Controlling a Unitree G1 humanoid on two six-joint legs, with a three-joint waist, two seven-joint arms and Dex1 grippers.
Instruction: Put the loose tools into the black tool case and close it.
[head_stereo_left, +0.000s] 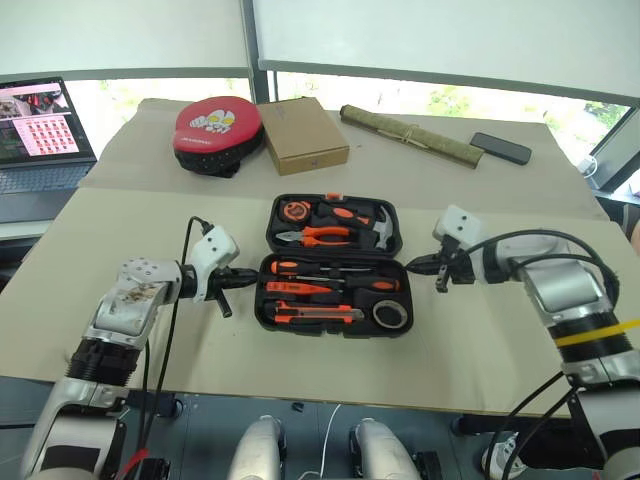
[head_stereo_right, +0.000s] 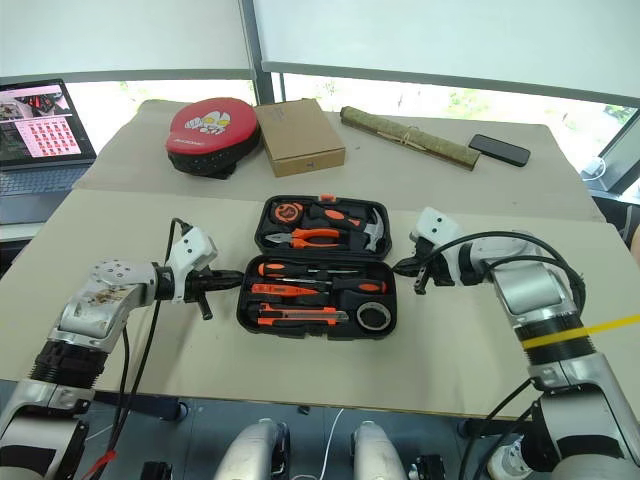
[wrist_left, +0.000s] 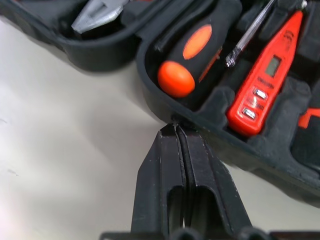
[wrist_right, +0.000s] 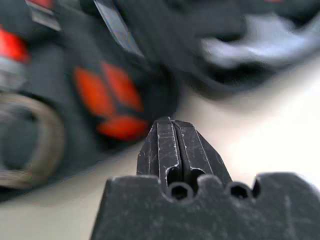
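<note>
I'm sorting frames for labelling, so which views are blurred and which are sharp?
Right wrist view: the right gripper is crisp, but the black tool case behind it is smeared. Left wrist view: the left gripper is sharp, as is the case rim. Both eye views are sharp, with bright windows behind.

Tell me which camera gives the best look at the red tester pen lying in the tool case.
The left wrist view: the tester pen is close up, with its small display and buttons visible, beside the shut left gripper. In the head views it is a thin orange strip in the black tool case. The right wrist view is too blurred to tell.
</note>
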